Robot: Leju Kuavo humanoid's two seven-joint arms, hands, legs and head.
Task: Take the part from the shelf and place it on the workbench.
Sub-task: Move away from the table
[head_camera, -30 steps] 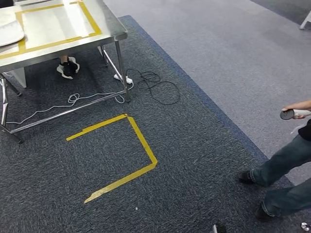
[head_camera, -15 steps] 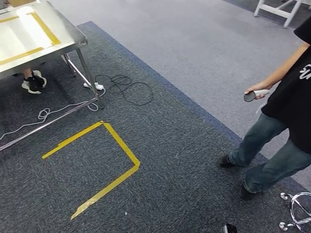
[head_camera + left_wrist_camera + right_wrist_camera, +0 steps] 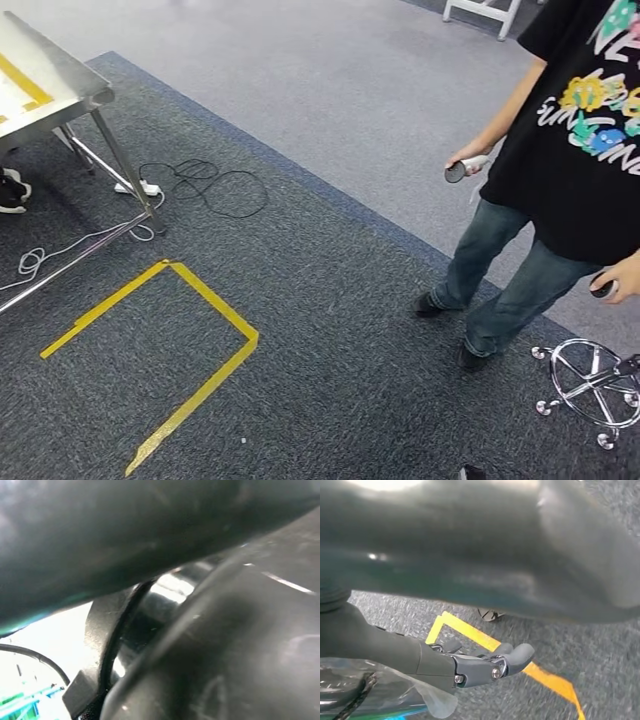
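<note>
Risk: a person [image 3: 573, 170] holding a controller [image 3: 456, 171] stands close on the right, with a chair base [image 3: 592, 380] just beside their feet. A walking turn could clip either. A black cable [image 3: 211, 185] loops on the carpet near the workbench [image 3: 53, 85] leg.

Right hand [image 3: 478, 665]: fingers extended alongside a clear plastic bag [image 3: 388, 692], probably the part. Whether it grips the bag, cannot tell. Left hand: state cannot be told. Yellow floor tape [image 3: 189, 350] lies ahead.

Person [image 3: 558, 170] stands beside yellow floor tape [image 3: 189, 340].
</note>
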